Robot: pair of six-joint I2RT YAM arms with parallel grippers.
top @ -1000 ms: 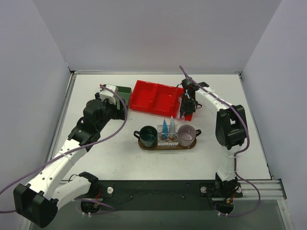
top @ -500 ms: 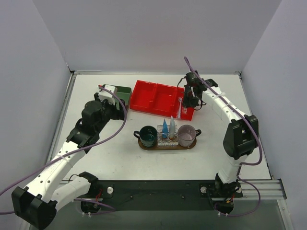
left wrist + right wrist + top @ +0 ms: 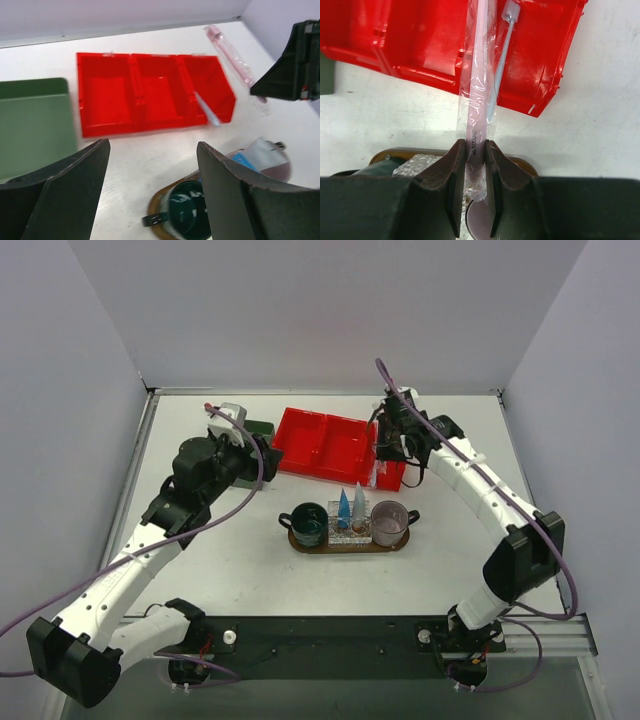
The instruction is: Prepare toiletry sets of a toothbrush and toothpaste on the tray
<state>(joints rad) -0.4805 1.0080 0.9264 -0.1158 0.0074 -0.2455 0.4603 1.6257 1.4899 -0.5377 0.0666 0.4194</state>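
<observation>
My right gripper [image 3: 475, 155] is shut on a pink toothbrush [image 3: 477, 95] in a clear wrapper. It hangs over the near edge of the red bin [image 3: 430, 45], above the tray [image 3: 522, 164] and the pink mug [image 3: 479, 220]. A second pale toothbrush [image 3: 501, 60] lies in the bin's right compartment. On the oval brown tray [image 3: 346, 544] stand a dark green mug [image 3: 308, 524], a blue toothpaste tube [image 3: 343, 506], a white tube [image 3: 359, 502] and the pink mug [image 3: 389, 522]. My left gripper [image 3: 151, 145] is open and empty, above the green box, beside the left end of the bin.
The red three-compartment bin [image 3: 335, 445] sits behind the tray. A green square box [image 3: 263, 429] stands to its left, under my left wrist. In the left wrist view the right gripper [image 3: 295, 65] shows at the right edge with the pink toothbrush [image 3: 230, 50].
My right arm has swung its elbow out to the right and carried the pink toothbrush up from the bin. The left gripper has shifted slightly right, towards the bin.
</observation>
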